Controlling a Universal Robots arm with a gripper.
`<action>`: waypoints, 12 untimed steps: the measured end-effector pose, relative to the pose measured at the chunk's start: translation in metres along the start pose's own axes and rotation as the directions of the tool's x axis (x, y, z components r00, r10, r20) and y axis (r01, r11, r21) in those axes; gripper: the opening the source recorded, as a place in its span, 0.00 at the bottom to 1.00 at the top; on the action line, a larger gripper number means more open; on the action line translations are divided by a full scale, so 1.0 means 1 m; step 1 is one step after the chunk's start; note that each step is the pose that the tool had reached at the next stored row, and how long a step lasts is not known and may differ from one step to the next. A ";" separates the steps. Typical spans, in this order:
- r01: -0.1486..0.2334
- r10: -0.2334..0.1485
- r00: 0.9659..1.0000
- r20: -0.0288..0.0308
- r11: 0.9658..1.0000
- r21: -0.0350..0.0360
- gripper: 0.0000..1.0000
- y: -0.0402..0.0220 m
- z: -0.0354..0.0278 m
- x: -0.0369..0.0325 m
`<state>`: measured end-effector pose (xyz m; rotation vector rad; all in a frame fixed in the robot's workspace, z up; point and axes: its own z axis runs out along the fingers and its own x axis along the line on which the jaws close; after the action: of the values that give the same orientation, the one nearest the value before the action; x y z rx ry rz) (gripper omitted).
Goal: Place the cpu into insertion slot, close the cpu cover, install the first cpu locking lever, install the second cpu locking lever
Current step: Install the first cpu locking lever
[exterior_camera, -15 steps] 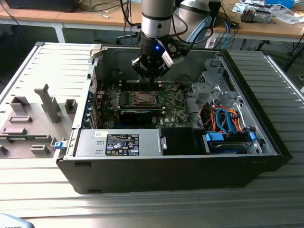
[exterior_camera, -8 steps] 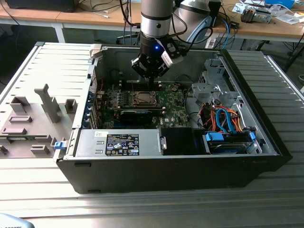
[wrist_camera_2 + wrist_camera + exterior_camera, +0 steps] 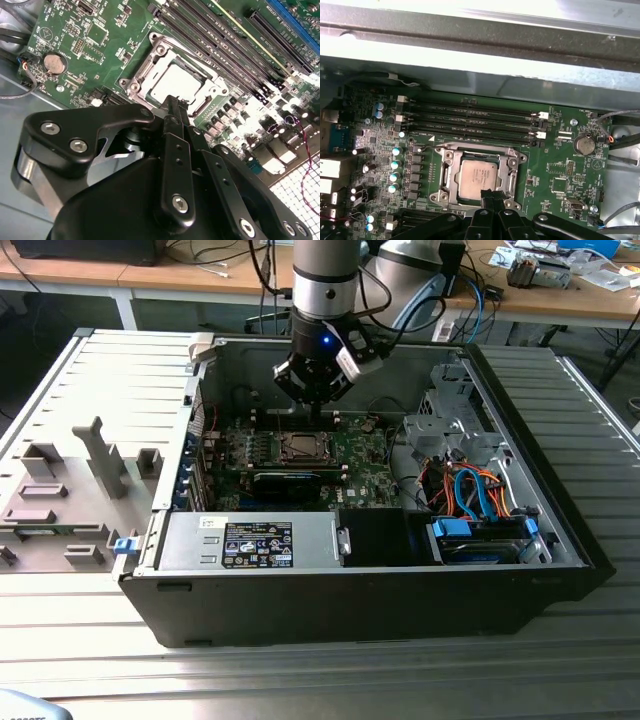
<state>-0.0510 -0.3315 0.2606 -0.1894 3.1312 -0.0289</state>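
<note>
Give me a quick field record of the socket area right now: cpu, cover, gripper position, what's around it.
cpu: silver-topped chip seated in the insertion slot
cpu cover: metal frame lies flat around the chip, its window showing the chip top
gripper: fingertips close together at the edge of the socket, just above it; holding nothing that shows
arm: reaches down into the open computer case over the motherboard
neighbours: black memory slots beside the socket; coin battery apart from it
</note>
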 end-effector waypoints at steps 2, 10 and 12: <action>0.000 0.000 1.000 0.000 1.000 0.000 0.11 0.0004 0.0000 0.0029; 0.000 0.000 1.000 0.000 1.000 0.000 0.11 0.0017 -0.0001 0.0048; 0.000 0.000 1.000 0.000 1.000 0.000 0.11 0.0024 -0.0001 0.0050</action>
<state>-0.0563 -0.3297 0.2606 -0.1893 3.1312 -0.0289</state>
